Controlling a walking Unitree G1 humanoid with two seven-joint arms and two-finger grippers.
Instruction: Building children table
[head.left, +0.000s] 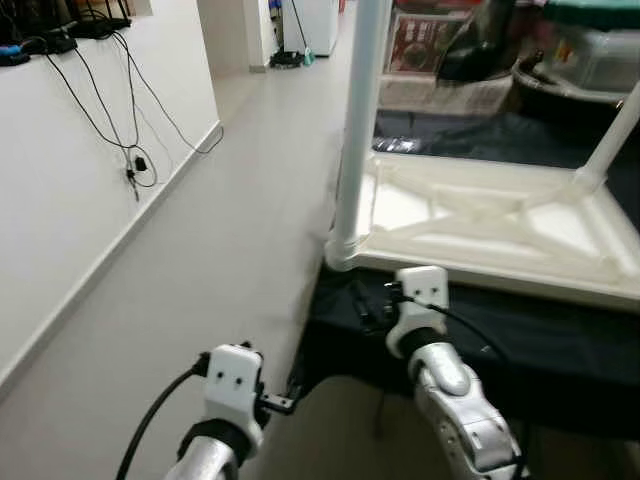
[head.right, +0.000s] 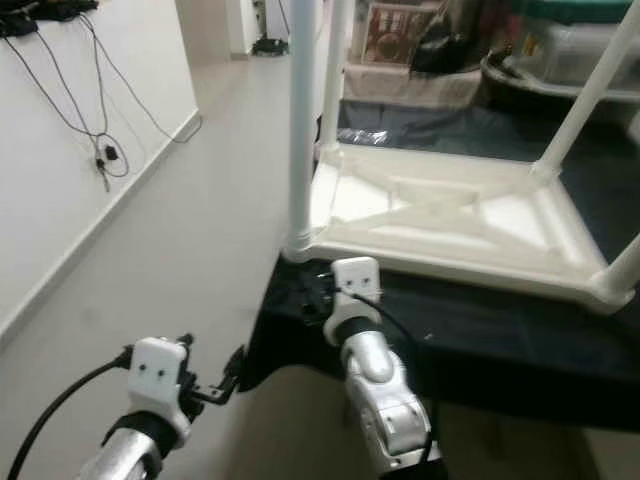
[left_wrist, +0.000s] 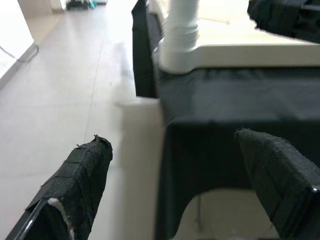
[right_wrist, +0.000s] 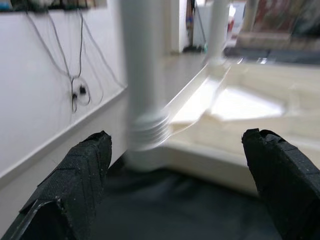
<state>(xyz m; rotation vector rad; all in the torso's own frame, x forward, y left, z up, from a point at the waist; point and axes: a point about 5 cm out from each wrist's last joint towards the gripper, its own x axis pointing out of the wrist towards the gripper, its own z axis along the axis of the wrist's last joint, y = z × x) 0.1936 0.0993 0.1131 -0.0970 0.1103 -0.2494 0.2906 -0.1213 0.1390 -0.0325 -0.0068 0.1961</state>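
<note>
A white plastic children's table (head.left: 480, 215) lies upside down on a black cloth (head.left: 520, 330), its legs pointing up. The near-left leg (head.left: 360, 120) stands in the corner socket closest to me. My right gripper (right_wrist: 177, 135) is open just in front of that corner, and the leg (right_wrist: 142, 90) appears blurred between its spread fingers without touching them. My left gripper (left_wrist: 172, 137) is open, lower and to the left, by the hanging edge of the cloth, holding nothing. The corner socket (left_wrist: 177, 50) lies ahead of it.
A white wall (head.left: 70, 200) with dangling black cables (head.left: 135, 160) runs along the left. Pale floor (head.left: 240, 220) stretches down a corridor ahead. Behind the table stand plastic bins (head.left: 590, 55) and boxes (head.left: 425, 40).
</note>
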